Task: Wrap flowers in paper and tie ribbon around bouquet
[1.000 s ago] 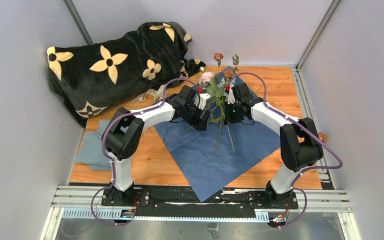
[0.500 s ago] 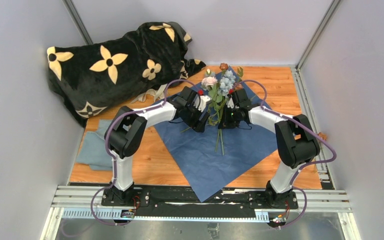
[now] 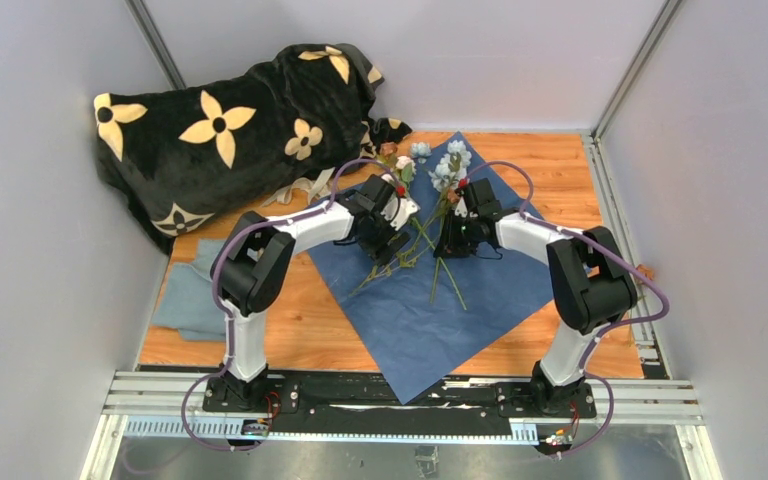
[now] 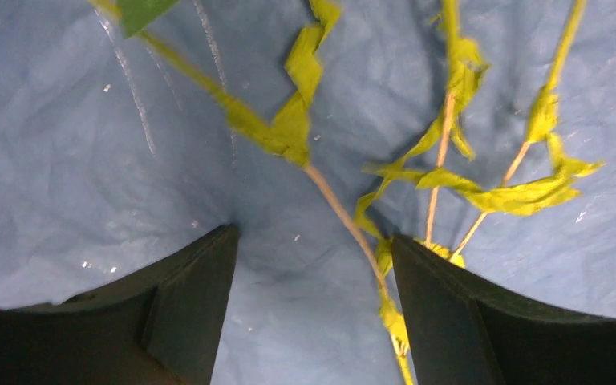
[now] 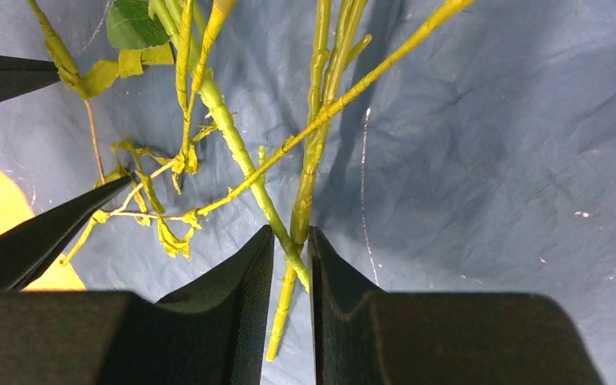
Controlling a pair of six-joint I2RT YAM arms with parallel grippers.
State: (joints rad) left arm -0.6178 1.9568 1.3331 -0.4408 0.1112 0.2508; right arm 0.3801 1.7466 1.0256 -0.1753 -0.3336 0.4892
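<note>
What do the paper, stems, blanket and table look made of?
Paper: thin matte blue sheet with fine creases, probably tissue or craft paper.
Stems: yellow-green with ragged strips of peeling wrap and bare brown stretches, so artificial; likely plastic or wrapped wire.
Blanket: plush fleece in soft, thick folds, black with cream flower prints.
Table: orange wood-grain planks, possibly laminate.

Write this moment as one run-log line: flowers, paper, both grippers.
flowers: lying on paper | paper: flat, unwrapped | left gripper: open, stems between jaws | right gripper: narrow gap around stems, grip unclear
</note>
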